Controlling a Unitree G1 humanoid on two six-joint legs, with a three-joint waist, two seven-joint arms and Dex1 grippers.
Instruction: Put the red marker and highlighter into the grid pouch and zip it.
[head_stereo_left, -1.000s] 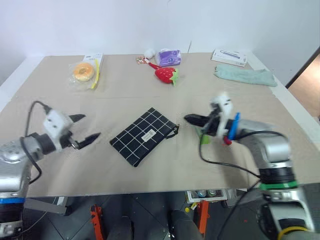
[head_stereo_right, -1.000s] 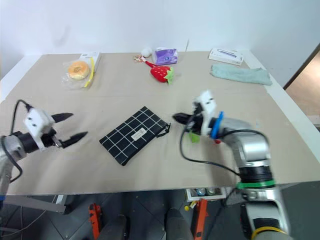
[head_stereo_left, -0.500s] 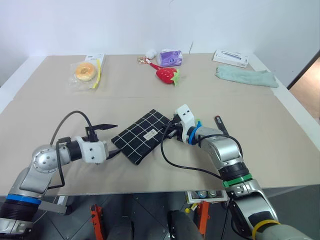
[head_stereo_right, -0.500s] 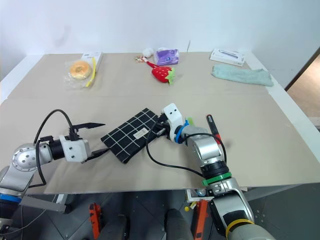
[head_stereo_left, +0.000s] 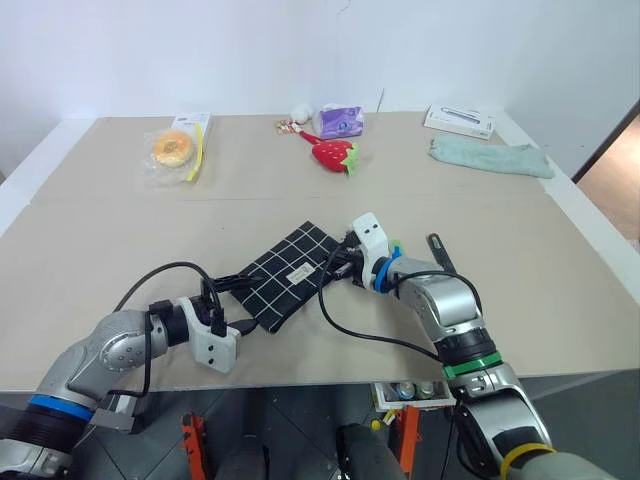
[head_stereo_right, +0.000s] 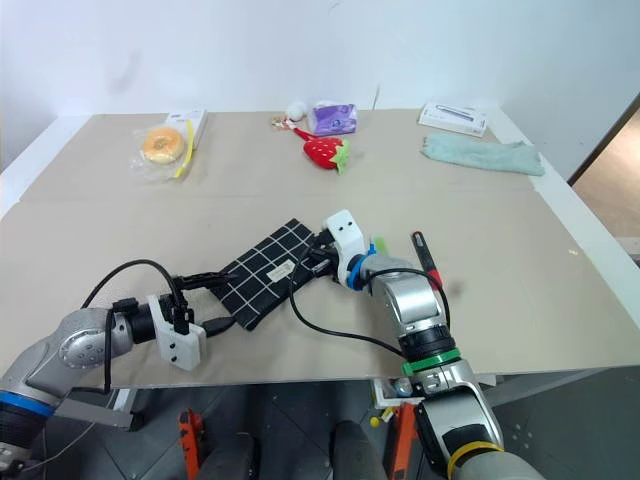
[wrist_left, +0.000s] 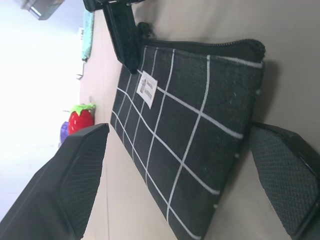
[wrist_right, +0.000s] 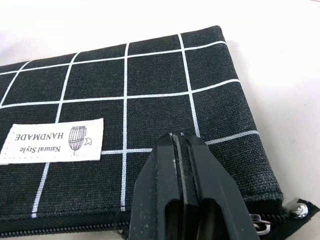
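The left pincer has moved in to the flat black fabric pouch with white grid lines on the beige worktop. Its fingers are wide apart, one on each side of the pouch's near end. The right pincer, closed tight, rests over the pouch's far end by the zipper.

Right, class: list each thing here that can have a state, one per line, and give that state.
grid pouch: flat on the table, zipper shut.
left gripper: open, fingers either side of the pouch's end.
right gripper: shut, at the pouch's zipper end.
red marker: lying on the table, outside the pouch.
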